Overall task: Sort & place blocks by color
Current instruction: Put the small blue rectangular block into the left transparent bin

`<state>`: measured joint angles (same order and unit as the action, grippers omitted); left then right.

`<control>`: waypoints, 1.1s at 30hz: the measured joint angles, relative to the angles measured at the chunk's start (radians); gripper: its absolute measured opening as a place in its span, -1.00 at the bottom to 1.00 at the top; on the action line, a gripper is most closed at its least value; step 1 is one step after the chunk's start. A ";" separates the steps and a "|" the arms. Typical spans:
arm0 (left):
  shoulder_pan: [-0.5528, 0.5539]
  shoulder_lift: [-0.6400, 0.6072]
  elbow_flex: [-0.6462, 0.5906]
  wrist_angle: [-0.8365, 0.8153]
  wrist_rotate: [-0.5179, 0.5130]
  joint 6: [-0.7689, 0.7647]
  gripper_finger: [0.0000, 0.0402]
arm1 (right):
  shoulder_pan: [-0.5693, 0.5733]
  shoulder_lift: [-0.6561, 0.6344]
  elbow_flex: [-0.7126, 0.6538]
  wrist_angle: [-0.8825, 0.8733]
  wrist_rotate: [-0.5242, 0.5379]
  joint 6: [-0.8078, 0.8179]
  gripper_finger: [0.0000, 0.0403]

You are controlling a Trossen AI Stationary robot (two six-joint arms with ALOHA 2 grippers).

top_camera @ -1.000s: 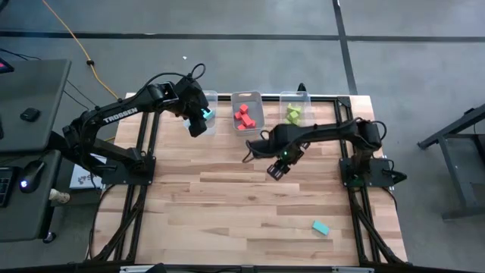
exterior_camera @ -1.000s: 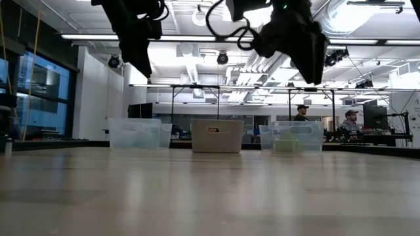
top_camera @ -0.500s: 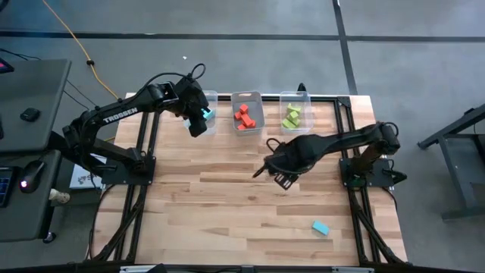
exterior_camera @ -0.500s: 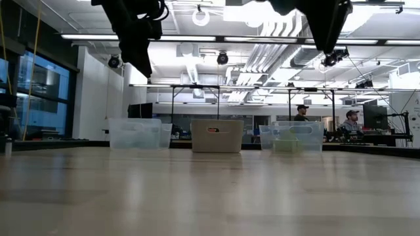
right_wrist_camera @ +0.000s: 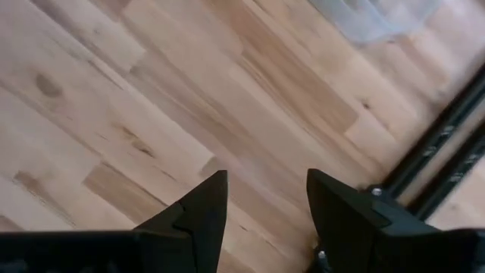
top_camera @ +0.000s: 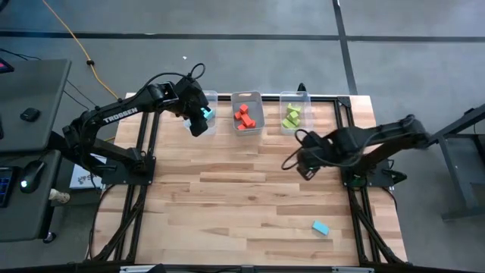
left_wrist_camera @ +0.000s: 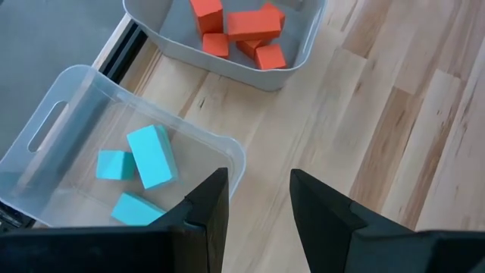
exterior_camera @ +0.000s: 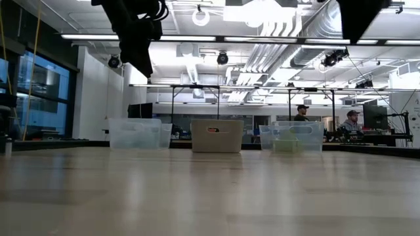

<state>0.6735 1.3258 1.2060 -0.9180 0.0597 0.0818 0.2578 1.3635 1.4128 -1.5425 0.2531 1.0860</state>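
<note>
Left gripper: fingers apart, empty, over the left bin at the tabletop's far edge. Right gripper: fingers apart, empty, near the right edge. One light blue block lies toward the near right corner; red-orange blocks and lime green blocks sit binned.

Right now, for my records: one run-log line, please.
left gripper: open, empty, beside clear plastic blue-block bin | right gripper: open, empty | light blue block: unsorted
</note>
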 joint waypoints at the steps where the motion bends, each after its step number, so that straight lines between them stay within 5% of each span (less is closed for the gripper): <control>1: 0.000 0.000 0.000 0.001 0.000 0.000 -0.41 | 0.011 -0.028 -0.032 0.024 0.001 0.015 -0.15; 12: 0.000 0.000 0.000 0.002 0.000 -0.053 -0.41 | 0.124 -0.215 -0.260 0.134 -0.050 0.118 -0.15; 23: 0.000 0.000 0.000 0.003 0.000 -0.106 -0.41 | 0.208 -0.225 -0.468 0.385 -0.316 0.101 0.05; 33: 0.000 0.000 0.000 0.003 0.000 -0.158 -0.41 | 0.360 -0.225 -0.626 0.634 -0.381 0.304 0.14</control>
<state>0.6736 1.3258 1.2060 -0.9148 0.0597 -0.0757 0.6180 1.1389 0.7865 -0.9087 -0.1276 1.3905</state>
